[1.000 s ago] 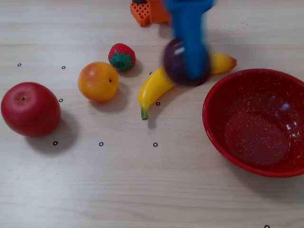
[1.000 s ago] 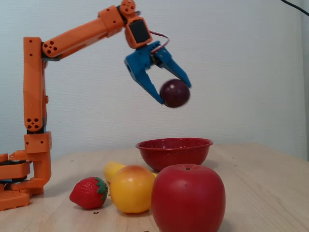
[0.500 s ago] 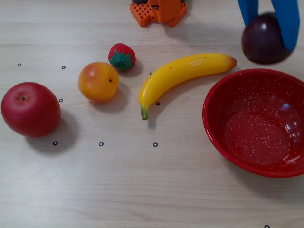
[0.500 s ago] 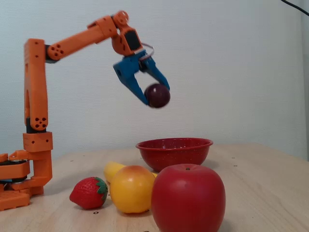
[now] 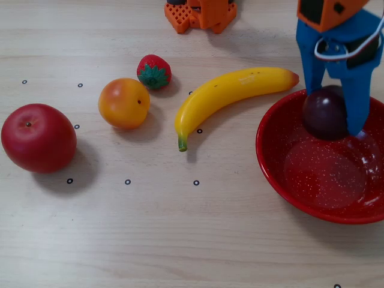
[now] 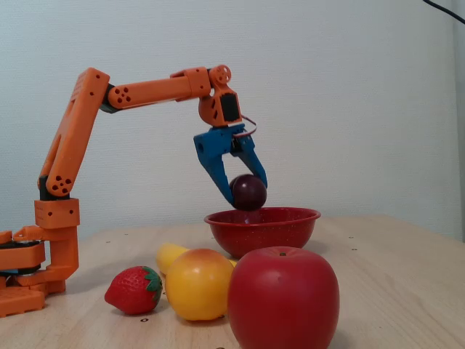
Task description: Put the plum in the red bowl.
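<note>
The plum [image 5: 324, 112] is a small dark purple round fruit held between my blue gripper fingers. My gripper [image 5: 333, 117] is shut on it and holds it just above the far part of the red bowl [image 5: 273, 157]. In the side-on fixed view the plum [image 6: 249, 192] hangs a little above the rim of the red bowl [image 6: 263, 229], with my gripper [image 6: 247, 195] pointing down around it. The bowl is glossy red with white speckles and nothing lies on its bottom.
A yellow banana [image 5: 228, 96] lies just left of the bowl. An orange fruit [image 5: 124, 103], a strawberry [image 5: 154, 72] and a large red apple [image 5: 38, 137] sit further left. The arm's orange base [image 5: 200, 13] stands at the table's far edge.
</note>
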